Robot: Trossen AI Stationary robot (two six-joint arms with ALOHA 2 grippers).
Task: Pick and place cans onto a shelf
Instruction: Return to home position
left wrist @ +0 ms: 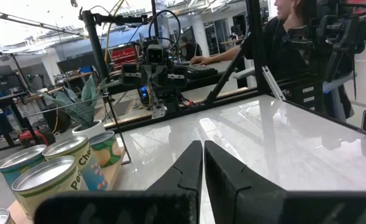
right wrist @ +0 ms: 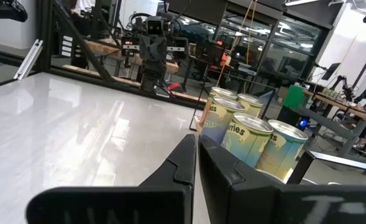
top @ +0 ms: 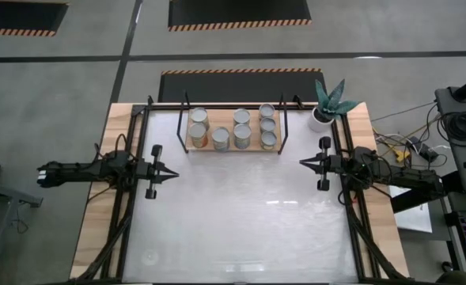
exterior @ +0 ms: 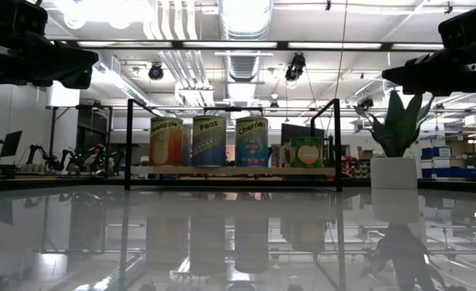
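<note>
I am holding my left claw [top: 172, 176] over the white desk [top: 240, 222], at its left side. This claw is narrow: its two fingers [left wrist: 184, 169] are pressing together and are carrying nothing. My right claw [top: 302, 162] is hanging opposite, at the other side of the desk, and is pointing toward the left one. It is narrow too, with its fingers [right wrist: 226, 171] touching, and it is empty. The two claws are facing each other, well apart.

The shelf [top: 252, 147] is standing between my claws but farther toward the back edge of the desk, well apart from both. All eight cans [top: 220, 138] are standing upright on its wooden board, inside the thin black rods. At the end nearer my left claw, two cans are standing one behind the other, with a third just beside them. Two more are in the middle, and a row of three is filling the end nearer my right claw. In the low view the can of peas [exterior: 209, 141] and the can of cherries [exterior: 251, 141] are standing side by side, showing their labels.

A white pot with a green plant [top: 321, 119] is sitting just beside the shelf, beyond my right claw. A person in dark clothing [left wrist: 282, 31] is showing past the desk, behind my right arm.
</note>
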